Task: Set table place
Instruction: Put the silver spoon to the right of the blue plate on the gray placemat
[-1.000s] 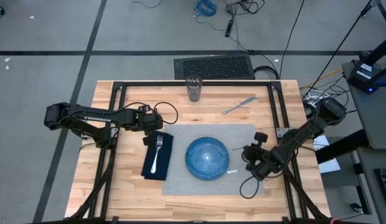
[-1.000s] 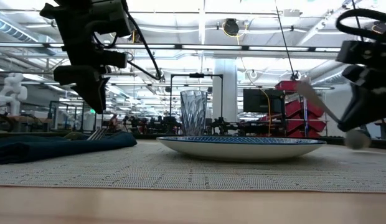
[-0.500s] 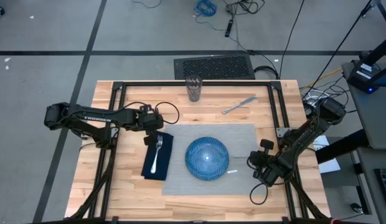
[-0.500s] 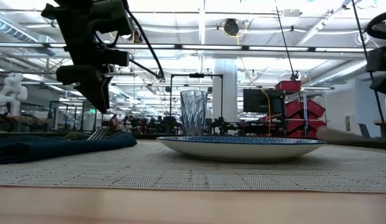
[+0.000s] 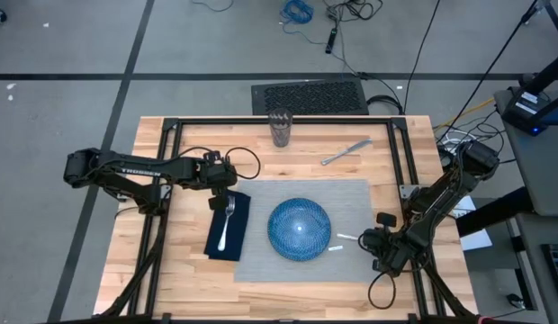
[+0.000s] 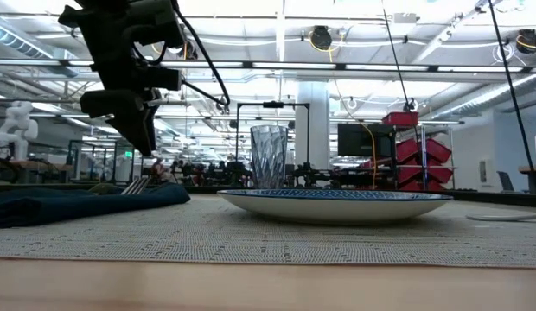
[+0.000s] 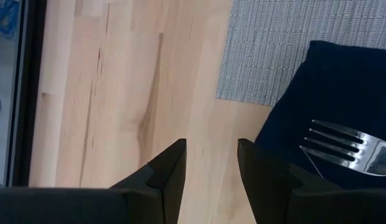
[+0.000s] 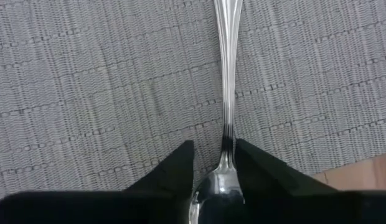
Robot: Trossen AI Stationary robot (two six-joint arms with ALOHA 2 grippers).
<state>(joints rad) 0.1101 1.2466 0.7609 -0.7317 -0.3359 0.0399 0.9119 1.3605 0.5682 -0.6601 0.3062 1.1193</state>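
right gripper: jaws are parting around the spoon, which is lying flat on the placemat
spoon axis: running straight out from the fingers, toward the plate
left gripper: hovering part open, empty

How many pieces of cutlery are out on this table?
3. A fork lies on the navy napkin left of the plate; a spoon lies on the grey placemat right of the plate; a knife lies on bare wood beyond the placemat. None looks hidden.

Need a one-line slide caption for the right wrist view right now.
Right gripper, fingers parted, straddles a spoon lying on the grey placemat.
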